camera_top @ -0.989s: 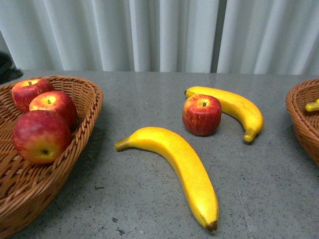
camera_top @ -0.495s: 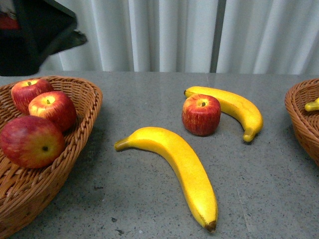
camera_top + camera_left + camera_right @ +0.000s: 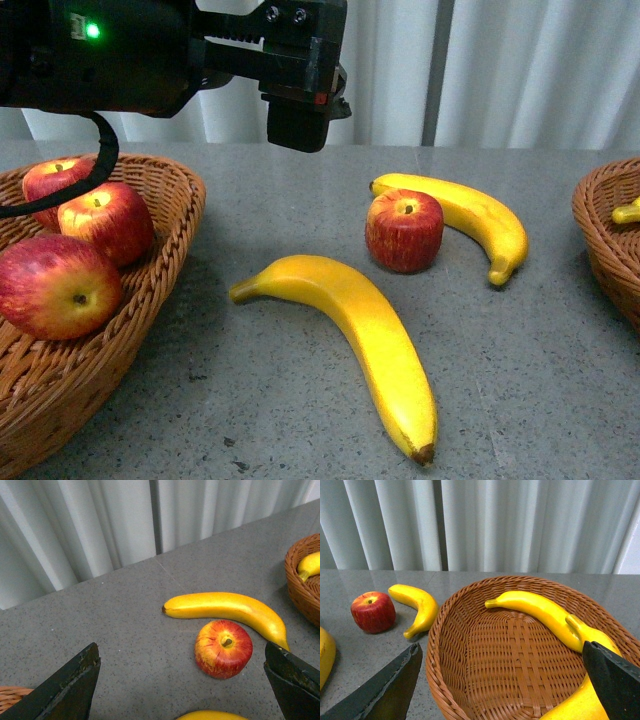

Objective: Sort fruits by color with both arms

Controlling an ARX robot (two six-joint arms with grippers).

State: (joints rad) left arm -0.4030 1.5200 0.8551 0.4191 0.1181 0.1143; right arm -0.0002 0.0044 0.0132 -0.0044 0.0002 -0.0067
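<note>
Red apples (image 3: 404,231) four; loose bananas (image 3: 350,330) two.

The right gripper's (image 3: 500,652) fingers (image 3: 385,690) stand wide apart over a brown wicker basket (image 3: 440,630). Two bananas (image 3: 535,611) lie inside the basket along its wall. Just outside its rim lies a third banana (image 3: 417,606), and a red apple (image 3: 373,612) sits beyond that.

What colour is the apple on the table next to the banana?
The apple is red streaked with yellow, clearest in the left wrist view.
</note>
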